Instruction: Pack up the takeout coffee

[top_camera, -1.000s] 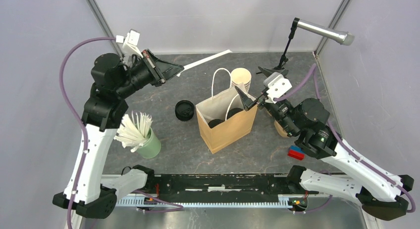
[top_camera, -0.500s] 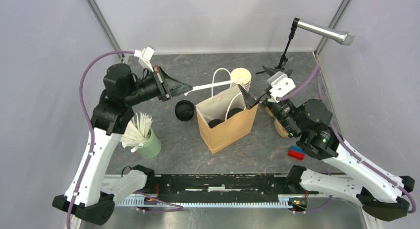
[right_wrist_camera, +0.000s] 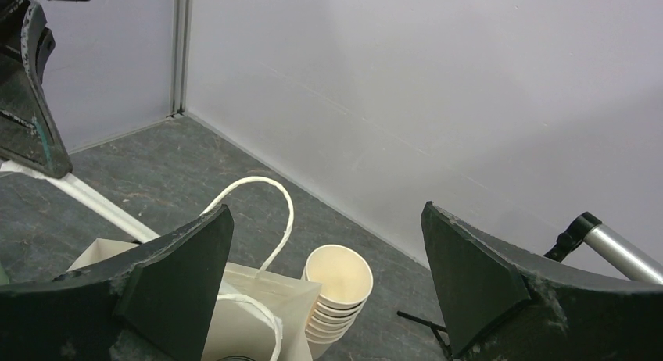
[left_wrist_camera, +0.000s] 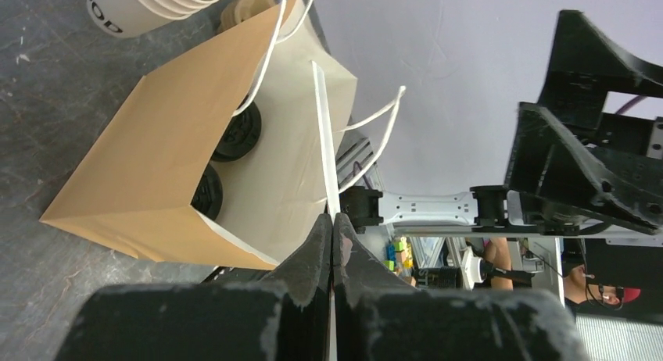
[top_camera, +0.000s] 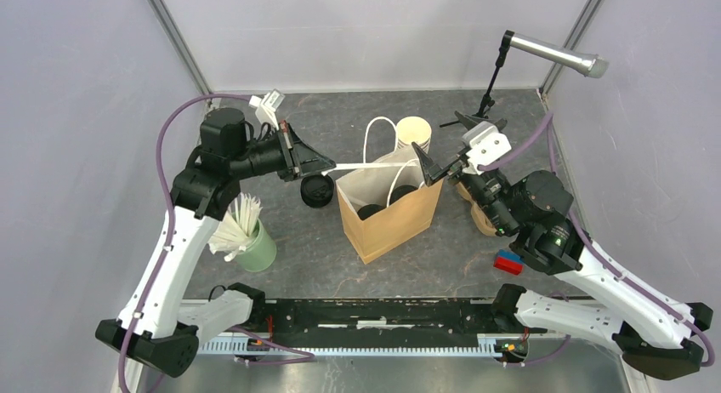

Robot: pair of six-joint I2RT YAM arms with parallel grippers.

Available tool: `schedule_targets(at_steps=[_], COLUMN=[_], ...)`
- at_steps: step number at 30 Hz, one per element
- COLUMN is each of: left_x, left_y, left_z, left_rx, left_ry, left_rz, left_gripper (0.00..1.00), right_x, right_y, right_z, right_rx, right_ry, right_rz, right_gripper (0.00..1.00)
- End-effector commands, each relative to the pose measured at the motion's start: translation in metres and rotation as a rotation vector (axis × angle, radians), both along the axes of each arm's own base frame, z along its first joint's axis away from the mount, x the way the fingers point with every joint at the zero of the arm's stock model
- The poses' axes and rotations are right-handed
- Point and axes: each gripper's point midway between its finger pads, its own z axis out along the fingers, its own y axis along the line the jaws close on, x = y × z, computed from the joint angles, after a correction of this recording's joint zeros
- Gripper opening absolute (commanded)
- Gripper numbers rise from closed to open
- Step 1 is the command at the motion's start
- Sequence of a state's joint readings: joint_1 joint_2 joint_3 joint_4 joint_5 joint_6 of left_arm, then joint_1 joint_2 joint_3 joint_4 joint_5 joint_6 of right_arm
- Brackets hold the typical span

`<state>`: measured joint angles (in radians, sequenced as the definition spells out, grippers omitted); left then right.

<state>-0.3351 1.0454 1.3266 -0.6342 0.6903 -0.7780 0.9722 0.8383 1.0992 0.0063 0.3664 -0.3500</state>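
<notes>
Takeout coffee [top_camera: 371, 211]: sitting inside the paper bag [top_camera: 400, 227] at the middle of the bench [top_camera: 298, 261], showing as two black-lidded cups low down, one toward 7 o'clock, the other toward 1 o'clock.
Left pincer [top_camera: 327, 165]: clamping shut on the near end of a white wrapped straw [top_camera: 357, 166], reaching in from 9 o'clock of the bag, aiming the far end across the open mouth.
Right pincer [top_camera: 440, 142]: hanging wide open at 2 o'clock of the bag, gripping nothing, not clearly touching the rim.
Step, as judged: feeding the straw in beside the cups.
Risk to straw: possibly catching on a white handle [top_camera: 369, 142] or riding over the far rim, lying so flat across the mouth; falling outside if released too early.
Risk to bag: possibly sliding or tipping toward 3 o'clock under a push from the straw, being light paper and unheld, and jolting the cups within.
Risk from right pincer: possibly snagging a handle or knocking the cup stack [top_camera: 414, 133] while moving in.
Bag contents: holding both lidded cups; straw tip hard to place, entering or just above.
Green cup [top_camera: 258, 250]: standing at 8 o'clock of the bag, holding a bunch of white straws [top_camera: 229, 223].
Cup stack: standing at 12 o'clock just behind the bag, nesting lidless cups, looking empty on top.
Loose lids [top_camera: 317, 190]: lying at 9 o'clock, just beside the bag.
</notes>
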Motion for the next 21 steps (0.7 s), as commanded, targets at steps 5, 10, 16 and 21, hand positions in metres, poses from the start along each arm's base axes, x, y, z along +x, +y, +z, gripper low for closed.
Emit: schedule_targets(at_steps=[5,10,16,21], left_x=[0.004,0.012,0.014,0.022], left_y=[-0.008,-0.021,-0.023,-0.015], left_z=[-0.030,-0.030,-0.033,-0.022], left_rx=[0.064,0.047,0.058,0.139], left_ry=[0.000,-0.005,0.000,-0.059], left_rz=[-0.066,-0.083,-0.094,-0.064], left_gripper=[0.03,0.12,0.29,0.52], right_x=[0.000,0.002,0.005,0.006], right_y=[-0.011,-0.007,0.004,0.011], right_z=[0.009,0.003,-0.008,-0.025], right_rx=[0.035,0.013,-0.009,-0.018], right_ry=[-0.019,-0.002,0.024,0.088], right_rz=[-0.035,-0.030,-0.008,0.011], right_gripper=[0.97,0.97,0.97,0.97])
